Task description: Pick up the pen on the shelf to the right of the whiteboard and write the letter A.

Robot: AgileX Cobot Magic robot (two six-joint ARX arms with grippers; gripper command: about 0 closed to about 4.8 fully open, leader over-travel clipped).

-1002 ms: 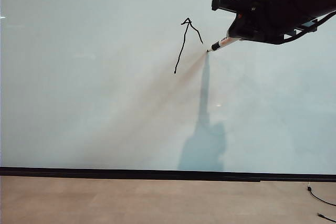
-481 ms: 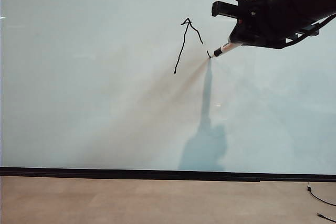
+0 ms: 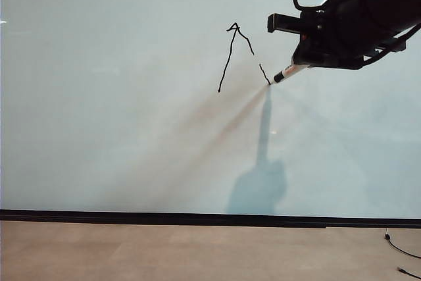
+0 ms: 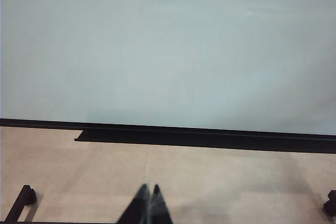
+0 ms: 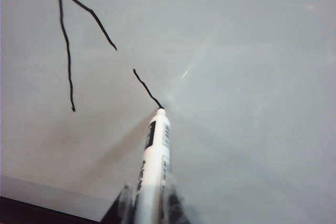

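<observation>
Whiteboard (image 3: 118, 129): glossy pale grey-white, fills most of the exterior view; thin black bottom edge, tan floor (image 3: 164, 251) beneath.
Right arm (image 3: 368, 11): black, enters from the upper right of the exterior frame and reaches toward the board.
Right hand (image 5: 149, 203): closed on the pen, its fingers (image 5: 125, 203) clamped on the lower barrel.
Left hand (image 4: 148, 203): low in its own view above the floor, well apart from the board, fingertips pressed together, holding nothing.
Letter A (image 3: 238, 57): upper centre of the exterior frame; peak and long left stroke drawn, right stroke broken by a gap, no crossbar visible.
Pen (image 3: 288, 72): white with black print, right of the letter, tilted, tip touching the board at the lower end of the short right-hand stroke.
Cable (image 3: 401, 251): black, lower right corner on the floor.
</observation>
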